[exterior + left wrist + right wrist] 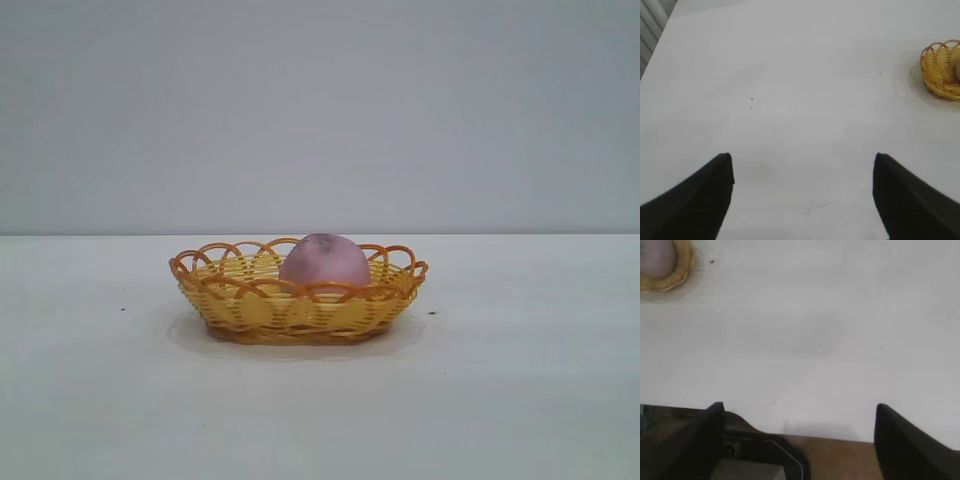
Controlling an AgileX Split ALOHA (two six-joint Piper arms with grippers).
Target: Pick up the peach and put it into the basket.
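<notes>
Sitting inside the shallow oval basket of yellow woven strands with an orange looped rim (240, 300), the rounded, dull pinkish-purple peach (324, 262) rests toward the side of the bowl that lies right of centre in the exterior view, its dome rising above the scalloped edge. Judging from that, the placing looks done, so little remains to fail. The likeliest trouble would be an arm sweeping back across the pale matte tabletop (520, 400) and clipping the light basket, which could slide or tip because nothing weighs it down but the fruit. A knock could also roll the peach against the low wall, though the loops seem high enough to stop it.

Neither arm shows in the exterior view. The left gripper (802, 195) hangs over bare table well apart from the basket (940, 70), its two dark wedge-shaped fingers (695, 200) spread wide with nothing between them. The right gripper (800, 440) is likewise spread and empty, poised over the table's near edge, where a brown surface and a dark rounded fixture (765, 455) sit below; the basket (670, 280) and the peach (655, 257) lie far off at a corner of its view.

The peach skin looks matte, with greyish smudges near the crown. The basket's weave is open and glossy, plastic-like, casting a soft shadow.
</notes>
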